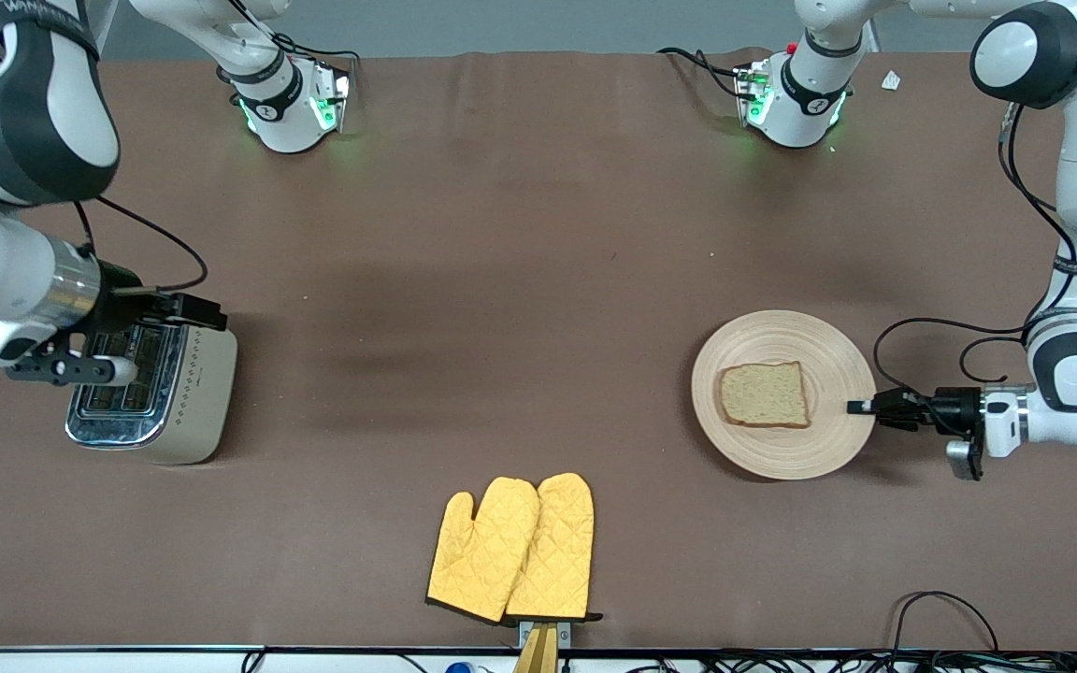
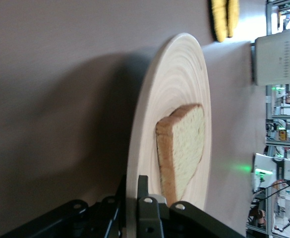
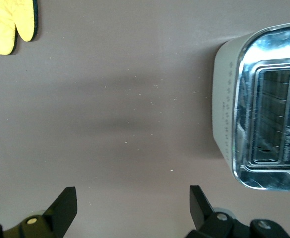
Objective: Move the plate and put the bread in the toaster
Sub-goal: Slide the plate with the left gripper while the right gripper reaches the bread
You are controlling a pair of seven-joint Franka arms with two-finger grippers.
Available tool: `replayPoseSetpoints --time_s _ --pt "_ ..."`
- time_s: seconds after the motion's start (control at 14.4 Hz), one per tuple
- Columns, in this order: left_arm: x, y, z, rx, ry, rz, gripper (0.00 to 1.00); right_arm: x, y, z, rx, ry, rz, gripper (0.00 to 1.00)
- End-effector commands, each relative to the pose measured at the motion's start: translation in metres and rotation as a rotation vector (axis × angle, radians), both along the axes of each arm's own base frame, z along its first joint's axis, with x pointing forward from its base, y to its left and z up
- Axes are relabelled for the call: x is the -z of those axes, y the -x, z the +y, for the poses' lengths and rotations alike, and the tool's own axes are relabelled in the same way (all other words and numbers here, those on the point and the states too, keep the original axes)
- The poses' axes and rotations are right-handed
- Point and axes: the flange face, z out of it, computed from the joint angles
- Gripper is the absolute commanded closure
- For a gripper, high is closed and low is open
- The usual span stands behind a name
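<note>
The wooden plate [image 1: 828, 435] lies toward the left arm's end of the table, with the bread [image 1: 763, 394] flat on its middle. My left gripper [image 1: 861, 407] is shut on the plate's rim at the edge nearest that arm. In the left wrist view its fingers [image 2: 144, 191] clamp the plate [image 2: 174, 89] rim from above and below, with the bread [image 2: 184, 144] just past them. The toaster [image 1: 188, 393] stands toward the right arm's end, slots up and empty. My right gripper [image 1: 197, 310] hangs open and empty over the table beside the toaster [image 3: 259, 104].
A pair of yellow oven mitts [image 1: 515, 551] lies near the table's front edge, midway along it. A black cable loop [image 1: 940, 608] lies at the front edge toward the left arm's end. The two arm bases [image 1: 291, 112] stand along the edge farthest from the front camera.
</note>
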Motion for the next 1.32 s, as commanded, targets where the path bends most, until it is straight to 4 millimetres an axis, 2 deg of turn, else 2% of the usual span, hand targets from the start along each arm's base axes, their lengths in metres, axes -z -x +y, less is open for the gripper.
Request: replayPoseSetpoints --time_s 0.0,0.07,0.14,0.28,0.35,0.49,0.63,0.7,0.77,0.91,0.97,1.11,1.18,1.25 --pt "-0.041 -0.013 -0.106 0.021 0.071 0.084 1.00 0.031 -0.008 0.015 0.119 -0.082 0.022 0.00" --pt "-0.057 -0.019 -0.166 0.020 0.062 0.116 1.00 0.048 -0.008 0.024 0.174 -0.114 0.016 0.00" --pt "-0.068 -0.024 -0.213 -0.011 0.035 0.129 1.00 0.061 -0.006 0.041 0.227 -0.119 0.013 0.00" --pt "-0.082 -0.019 -0.313 -0.074 0.026 0.160 1.00 0.075 -0.002 0.072 0.318 -0.104 0.003 0.00" --pt "-0.081 -0.010 -0.364 -0.105 0.037 0.156 1.00 0.084 0.000 0.084 0.334 -0.098 0.002 0.00" --pt "-0.062 0.017 -0.450 -0.182 0.079 0.173 1.00 0.105 0.006 0.108 0.382 -0.087 -0.004 0.00" --pt "-0.031 0.047 -0.518 -0.221 0.070 0.143 1.00 0.125 0.005 0.115 0.370 -0.070 0.008 0.00" --pt "-0.017 0.061 -0.546 -0.228 0.063 0.130 1.00 0.134 0.006 0.115 0.354 -0.049 0.014 0.00" --pt "-0.004 0.071 -0.564 -0.227 0.057 0.123 1.00 0.140 0.007 0.114 0.327 -0.008 0.009 0.00" --pt "0.022 0.085 -0.585 -0.206 0.054 0.122 1.00 0.162 0.022 0.119 0.276 0.062 0.027 0.00" --pt "0.029 0.089 -0.588 -0.195 0.052 0.115 1.00 0.172 0.028 0.121 0.247 0.095 0.018 0.00" --pt "0.034 0.091 -0.589 -0.199 0.048 0.111 0.95 0.189 0.042 0.145 0.163 0.140 -0.028 0.00" --pt "0.035 0.091 -0.588 -0.201 0.046 0.115 0.76 0.196 0.044 0.151 0.144 0.148 -0.039 0.00" --pt "0.033 0.089 -0.585 -0.213 0.046 0.126 0.02 0.198 0.046 0.155 0.107 0.164 -0.051 0.00"
